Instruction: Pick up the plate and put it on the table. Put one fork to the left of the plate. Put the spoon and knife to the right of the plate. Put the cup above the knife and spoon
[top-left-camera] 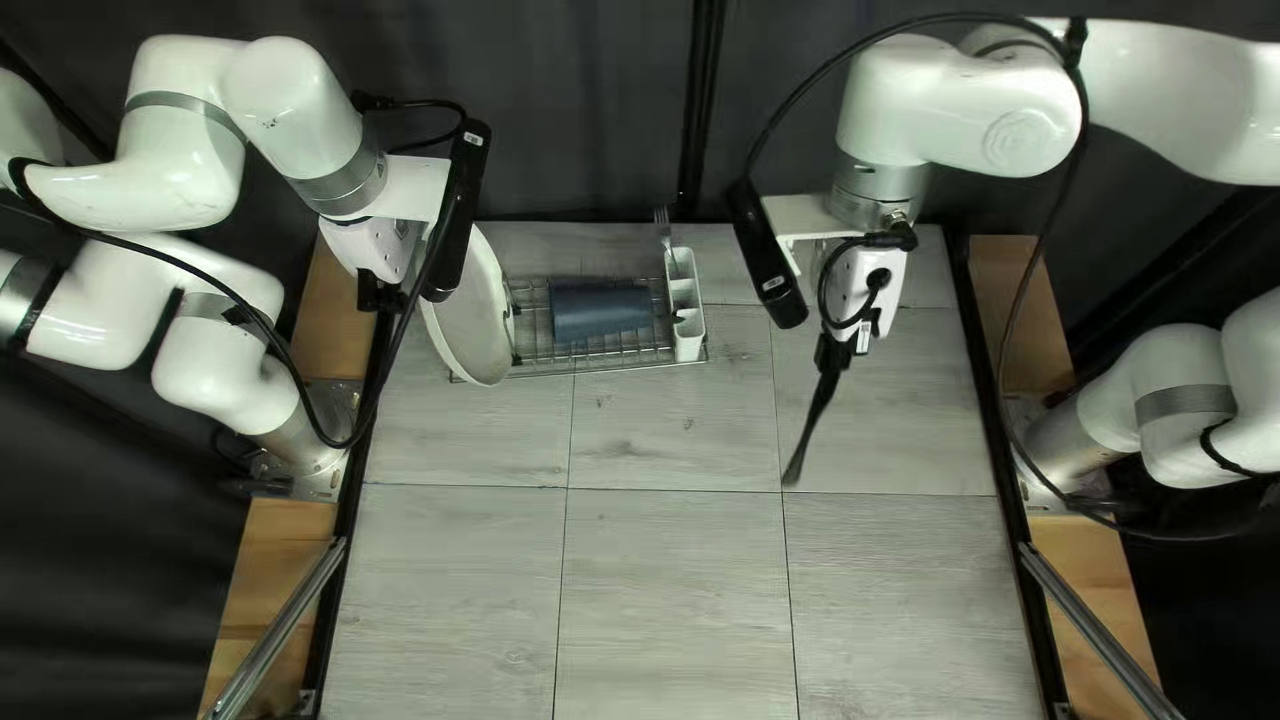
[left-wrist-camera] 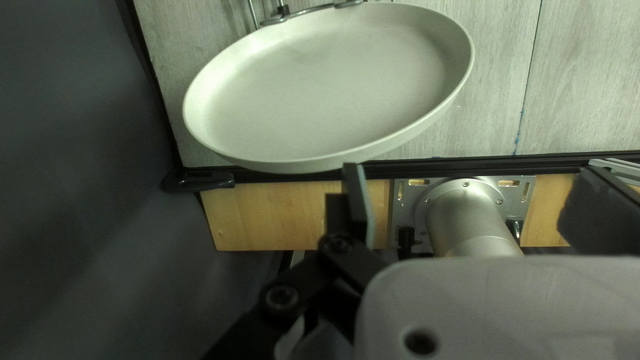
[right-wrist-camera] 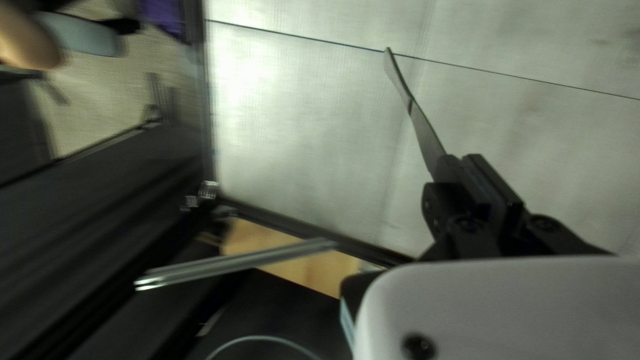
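One knife (right-wrist-camera: 423,132) slants down from the right claw (right-wrist-camera: 461,164), pinched between two nearly closed fingers well above the tabletop (top-left-camera: 667,587). To set it well, I'd carry it to the right side of the spot meant for the plate (left-wrist-camera: 327,93), leaving ample room there, then turn the wrist until the knife lies level and straight. I'd lower slowly, since the far end hangs lowest and could strike first and twist the grip; open only once its length is supported.

The left claw (top-left-camera: 383,292) is spread and holds nothing. The plate stands tilted at the left end of the wire rack (top-left-camera: 614,358), one finger close by its rim; I can't tell whether they touch. That claw should straddle the rim squarely before closing, then lift clear of the wires.
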